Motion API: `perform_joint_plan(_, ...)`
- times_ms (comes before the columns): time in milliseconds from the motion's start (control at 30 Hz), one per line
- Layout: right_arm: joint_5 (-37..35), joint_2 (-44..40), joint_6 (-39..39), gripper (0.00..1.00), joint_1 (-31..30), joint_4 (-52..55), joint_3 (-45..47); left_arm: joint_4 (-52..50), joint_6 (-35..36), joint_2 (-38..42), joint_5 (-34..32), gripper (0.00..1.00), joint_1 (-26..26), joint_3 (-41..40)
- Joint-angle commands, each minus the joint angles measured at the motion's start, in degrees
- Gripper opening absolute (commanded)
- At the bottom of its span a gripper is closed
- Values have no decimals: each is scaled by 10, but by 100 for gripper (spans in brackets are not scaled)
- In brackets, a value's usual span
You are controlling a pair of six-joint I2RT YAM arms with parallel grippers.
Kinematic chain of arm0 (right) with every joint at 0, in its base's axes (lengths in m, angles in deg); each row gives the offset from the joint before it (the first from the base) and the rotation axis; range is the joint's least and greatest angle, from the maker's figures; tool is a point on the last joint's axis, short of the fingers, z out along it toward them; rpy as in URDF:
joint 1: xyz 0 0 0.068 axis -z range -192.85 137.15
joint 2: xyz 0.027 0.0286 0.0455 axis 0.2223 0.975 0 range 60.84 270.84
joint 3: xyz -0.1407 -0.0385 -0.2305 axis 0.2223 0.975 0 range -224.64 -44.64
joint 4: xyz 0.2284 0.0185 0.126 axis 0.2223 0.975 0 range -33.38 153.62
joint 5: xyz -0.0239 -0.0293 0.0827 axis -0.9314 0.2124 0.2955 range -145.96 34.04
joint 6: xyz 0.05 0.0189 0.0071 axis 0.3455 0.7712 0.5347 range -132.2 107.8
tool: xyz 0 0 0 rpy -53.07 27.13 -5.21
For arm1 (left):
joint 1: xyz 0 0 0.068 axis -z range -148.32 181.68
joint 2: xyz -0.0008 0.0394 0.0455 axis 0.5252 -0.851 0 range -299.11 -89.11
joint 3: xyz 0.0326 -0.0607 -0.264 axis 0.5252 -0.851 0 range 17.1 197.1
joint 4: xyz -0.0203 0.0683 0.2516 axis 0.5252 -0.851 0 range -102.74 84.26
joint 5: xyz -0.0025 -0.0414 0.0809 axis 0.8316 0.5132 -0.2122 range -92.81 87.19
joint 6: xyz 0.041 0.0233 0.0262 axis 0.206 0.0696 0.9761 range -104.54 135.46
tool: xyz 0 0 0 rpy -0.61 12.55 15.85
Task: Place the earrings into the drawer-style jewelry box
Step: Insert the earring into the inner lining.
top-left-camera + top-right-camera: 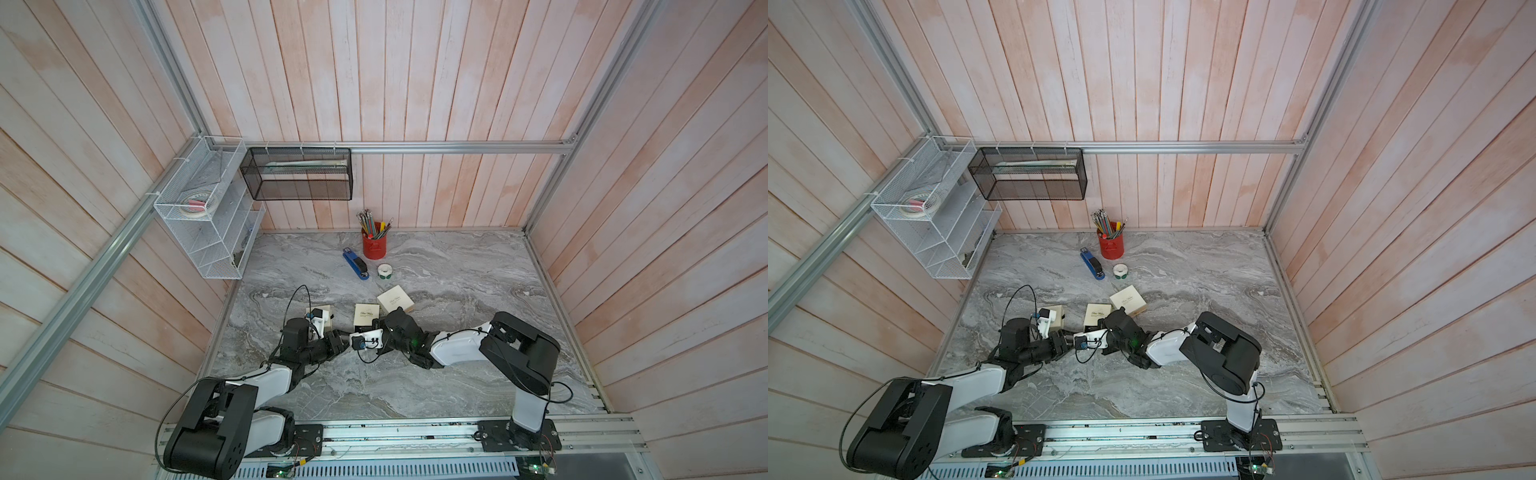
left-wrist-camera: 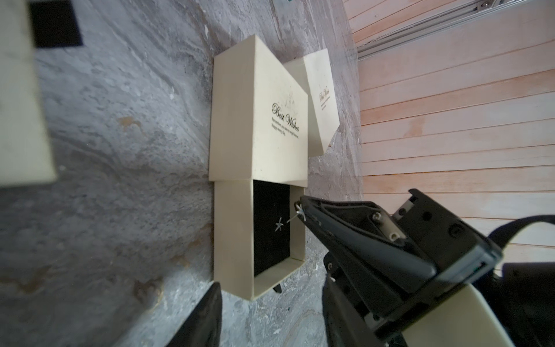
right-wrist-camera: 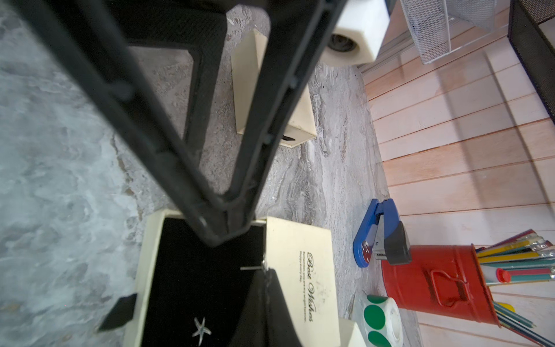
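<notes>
Your right gripper [image 2: 301,207] is pinched on one earring [image 2: 298,211] over the rim of the open drawer [image 2: 234,240]; the second earring [image 2: 279,224] lies on its black lining [image 2: 270,246]. Your left gripper [image 1: 341,345] shows jaws partly apart, empty.

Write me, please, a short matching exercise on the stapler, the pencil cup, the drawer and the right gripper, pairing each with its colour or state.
1 stapler
2 pencil cup
3 drawer
4 right gripper

A pinching an earring
B blue
C pulled out, a starfish earring inside
D red

Pairs: 1-B, 2-D, 3-C, 4-A
</notes>
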Motion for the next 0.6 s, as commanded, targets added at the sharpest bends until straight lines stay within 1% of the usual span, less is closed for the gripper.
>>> perform_joint_plan(0,-11,14,0,0,-3,18,-17,12,15,-8,-3,53,-2,11)
perform_joint_plan(233,-14,21,0,0,-5,31,-28,10,21,-14,-11,50,-4,14)
perform_joint_plan(567,-20,31,-1,0,-8,38,-36,11,25,-22,-8,49,-8,19)
